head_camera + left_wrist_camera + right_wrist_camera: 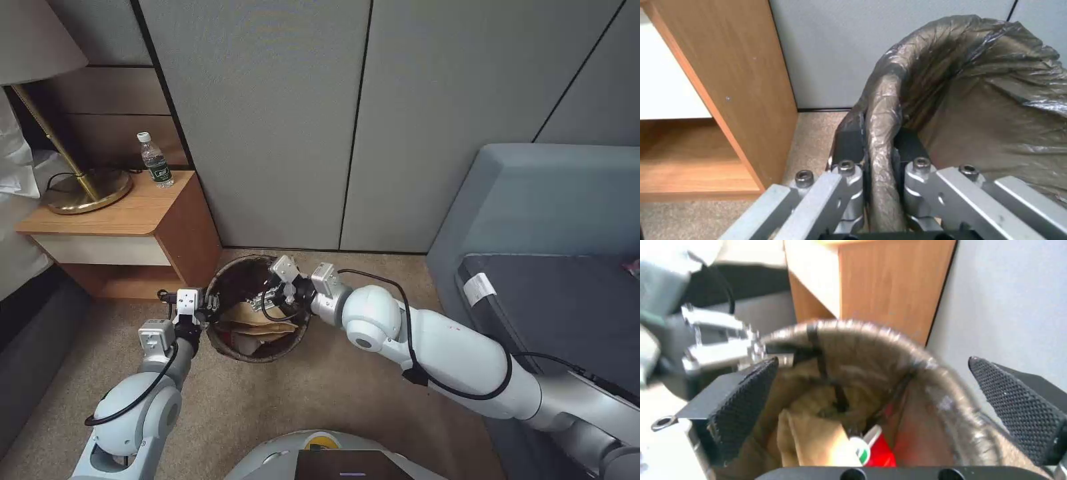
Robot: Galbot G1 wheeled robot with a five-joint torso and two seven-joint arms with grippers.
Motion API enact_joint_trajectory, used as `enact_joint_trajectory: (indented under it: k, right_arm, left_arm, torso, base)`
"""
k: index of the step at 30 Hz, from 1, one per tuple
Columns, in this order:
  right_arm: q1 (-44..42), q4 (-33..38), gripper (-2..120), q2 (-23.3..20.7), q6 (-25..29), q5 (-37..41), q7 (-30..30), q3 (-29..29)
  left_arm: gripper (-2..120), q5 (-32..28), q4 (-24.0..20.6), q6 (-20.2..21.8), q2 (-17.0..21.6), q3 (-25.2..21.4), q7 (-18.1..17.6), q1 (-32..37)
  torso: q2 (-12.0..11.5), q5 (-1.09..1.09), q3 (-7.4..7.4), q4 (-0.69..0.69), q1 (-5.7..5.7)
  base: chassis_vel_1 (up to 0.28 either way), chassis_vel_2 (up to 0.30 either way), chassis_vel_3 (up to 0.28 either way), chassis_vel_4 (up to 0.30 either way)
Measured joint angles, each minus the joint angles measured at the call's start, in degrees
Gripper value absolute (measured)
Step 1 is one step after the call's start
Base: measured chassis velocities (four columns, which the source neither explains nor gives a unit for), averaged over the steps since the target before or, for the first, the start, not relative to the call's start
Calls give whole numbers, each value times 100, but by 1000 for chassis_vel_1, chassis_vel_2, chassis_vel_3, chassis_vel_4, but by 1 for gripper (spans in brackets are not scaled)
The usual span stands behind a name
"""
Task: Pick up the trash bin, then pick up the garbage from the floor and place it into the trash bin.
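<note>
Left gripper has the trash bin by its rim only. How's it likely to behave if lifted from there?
The left gripper is shut on one side of the trash bin rim, so it would probably hang tilted. The glossy bag liner under the pads may slip. Paper garbage inside suggests it's light.

Bin (230, 347) upright on carpet, just right of the nightstand, brown liner folded over rim. Inside: crumpled brown paper bag (257, 320), red scrap (882, 448), green-labelled bottle (861, 448).

Trash bin (230, 347) right of nightstand (143, 220) (garbage (257, 323) inside), sofa (533, 220) farther right
</note>
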Motion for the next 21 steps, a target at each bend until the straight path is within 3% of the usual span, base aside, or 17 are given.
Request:
enact_joint_trajectory:
  k: [6,10,21]
  right_arm:
    - [-145,296,100,-168,135,226,5,472]
    - [-368,516,100,-387,360,375,-101,1085]
    - [-809,747,100,-813,952,441,-166,1765]
  left_arm:
    - [5,-13,22,-7,-2,-10,0,-21]
    - [5,-20,35,-8,-4,-13,0,-31]
    - [5,-25,48,-9,3,-30,-1,-32]
  torso:
    - [0,1,0,-1,0]
    - [0,1,0,-1,0]
    - [0,1,0,0,0]
  base:
    - [0,0,0,0]
    - [0,0,0,0]
    - [0,0,0,0]
